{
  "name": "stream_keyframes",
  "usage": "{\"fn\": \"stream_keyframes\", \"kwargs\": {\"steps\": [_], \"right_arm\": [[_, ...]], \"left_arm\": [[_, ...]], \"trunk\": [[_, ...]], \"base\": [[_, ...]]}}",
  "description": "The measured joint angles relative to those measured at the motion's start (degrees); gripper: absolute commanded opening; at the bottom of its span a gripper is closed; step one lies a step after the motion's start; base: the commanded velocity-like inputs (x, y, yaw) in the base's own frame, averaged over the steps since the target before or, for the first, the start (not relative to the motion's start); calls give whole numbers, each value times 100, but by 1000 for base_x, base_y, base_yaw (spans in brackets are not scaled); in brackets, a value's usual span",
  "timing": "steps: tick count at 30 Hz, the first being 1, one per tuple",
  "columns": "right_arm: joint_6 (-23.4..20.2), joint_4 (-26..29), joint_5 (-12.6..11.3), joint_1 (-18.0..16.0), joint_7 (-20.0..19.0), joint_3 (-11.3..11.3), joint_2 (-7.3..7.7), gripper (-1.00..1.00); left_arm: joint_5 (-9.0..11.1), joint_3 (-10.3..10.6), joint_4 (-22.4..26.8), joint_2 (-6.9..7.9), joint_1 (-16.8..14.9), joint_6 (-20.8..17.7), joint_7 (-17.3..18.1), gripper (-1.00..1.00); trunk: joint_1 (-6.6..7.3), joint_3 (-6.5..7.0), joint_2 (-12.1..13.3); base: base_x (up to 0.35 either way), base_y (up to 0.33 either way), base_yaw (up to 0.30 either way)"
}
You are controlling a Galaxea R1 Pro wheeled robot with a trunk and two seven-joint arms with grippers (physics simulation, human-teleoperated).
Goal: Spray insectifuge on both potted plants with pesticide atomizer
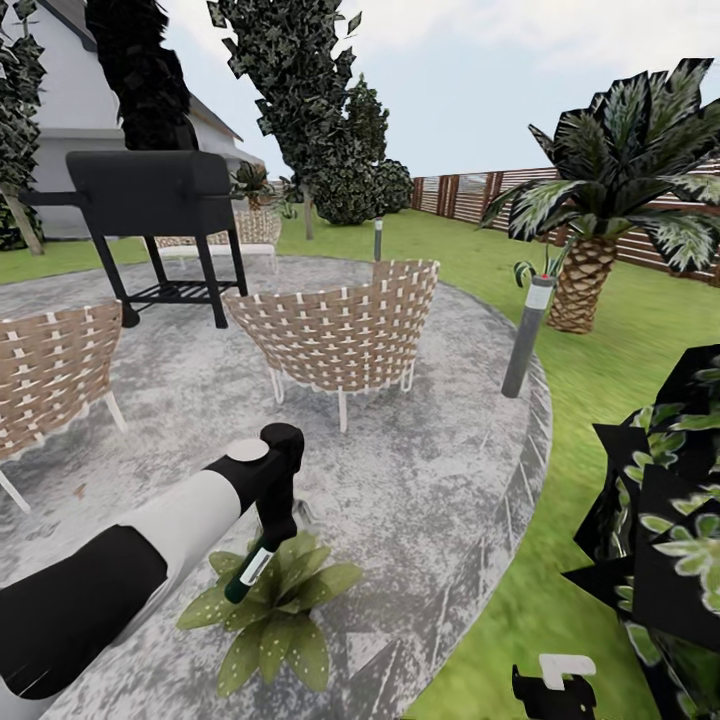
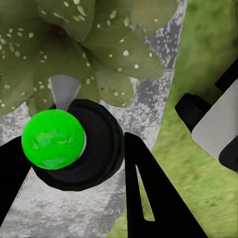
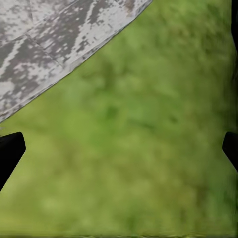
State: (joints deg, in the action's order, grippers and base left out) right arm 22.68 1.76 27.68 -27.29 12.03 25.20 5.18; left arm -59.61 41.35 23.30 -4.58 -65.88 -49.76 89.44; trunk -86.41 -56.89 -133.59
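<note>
Round grey paved patio (image 1: 430, 480), mottled and streaked white, curving off into green lawn (image 1: 600, 380) at the right. Brown horizontal-slat fence (image 1: 470, 195) along the far edge of the lawn, under a pale cloudy sky. Two woven wicker chairs on the paving: one at centre (image 1: 340, 330), one at the left edge (image 1: 50, 370). Black grill (image 1: 160, 200) on legs behind them, with a white house wall (image 1: 70, 120) and tall dark trees beyond. Grey bollard light (image 1: 527, 335) tilted at the patio's rim; a palm (image 1: 610, 180) on the grass just past it. Dark leafy bush (image 1: 670, 520) close in at the right.

Left arm reaching in low over the paving, left gripper (image 1: 262, 545) clamped on the pesticide atomizer (image 1: 248, 572), bottle angled down. Directly under it, touching or nearly so, a potted plant (image 1: 270, 615): spotted green rosette resting on the patio, pot hidden by leaves. In the left wrist view, bright green tip and dark collar of the bottle between the black fingers (image 2: 148, 198), leaves right ahead.

Right gripper (image 3: 119, 148) spread wide over bare grass beside the patio's curved edge, holding nothing.
</note>
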Motion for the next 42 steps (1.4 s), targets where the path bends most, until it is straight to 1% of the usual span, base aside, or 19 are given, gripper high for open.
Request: {"fn": "stream_keyframes", "kwargs": {"steps": [7, 8, 10, 11, 16, 19, 22, 26, 28, 29, 31, 33, 38, 42], "right_arm": [[-1, 1, 1, -6, 1, 0, -3, 100], [-1, 1, 1, -3, 1, 0, -2, 100], [0, 0, 0, -1, 0, 0, -3, 100], [0, 0, 1, -1, 0, 0, -3, 100], [-1, -4, 0, -2, 1, 0, -8, 100], [-1, -6, -1, -3, 1, 0, -9, 100], [-1, -6, -1, -4, 1, 0, -9, 100], [-1, -3, 1, 0, 1, 0, -9, 100], [-1, -4, 1, -3, 1, 0, -9, 100], [-1, -4, 1, -3, 1, 0, -9, 100], [-1, -4, -1, -5, 1, 0, -9, 100], [-1, -2, -2, -3, 1, 0, -9, 100], [-1, -2, 0, -2, 4, 0, -9, 100], [-1, -1, -1, -5, 9, 1, -18, 100]], "left_arm": [[2, 4, 1, 1, 8, 27, 1, -100], [0, 21, -2, 2, 10, 55, 1, -100], [-4, 171, -29, 24, 17, 138, 0, -100], [-5, 210, -50, 37, 21, 152, 0, -100], [-21, 259, -62, 26, 143, 171, 1, -100], [-11, 333, -10, -6, 164, 168, 1, -100], [-17, 356, 0, -28, 166, 167, 1, -100], [-31, 381, -9, 36, 162, 178, 1, -100], [-44, 382, -40, 93, 165, 281, 2, -100], [-46, 380, -40, 96, 166, 322, 2, -100], [-49, 367, -25, 76, 166, 372, 2, -100], [-52, 361, -5, 24, 167, 390, 2, -100], [-54, 362, 16, -196, 160, 395, 2, -100], [-47, 362, 23, -249, 159, 390, 3, -100]], "trunk": [[0, 0, 0], [0, 0, 0], [0, 2, 0], [0, 3, 0], [0, 6, 0], [0, 7, 0], [0, 7, 0], [0, 7, 0], [0, 7, 0], [0, 7, 0], [0, 7, 0], [0, 7, 0], [0, 7, 0], [0, 7, 0]], "base": [[0, 0, -35], [0, 0, -135], [0, 0, -218], [0, 0, -230], [0, 0, -60], [0, 0, -3], [0, 0, 0], [0, 0, 0], [0, 0, 0], [0, 0, 0], [0, 0, 0], [0, 0, 0], [0, 0, 30], [0, 0, 230]]}}
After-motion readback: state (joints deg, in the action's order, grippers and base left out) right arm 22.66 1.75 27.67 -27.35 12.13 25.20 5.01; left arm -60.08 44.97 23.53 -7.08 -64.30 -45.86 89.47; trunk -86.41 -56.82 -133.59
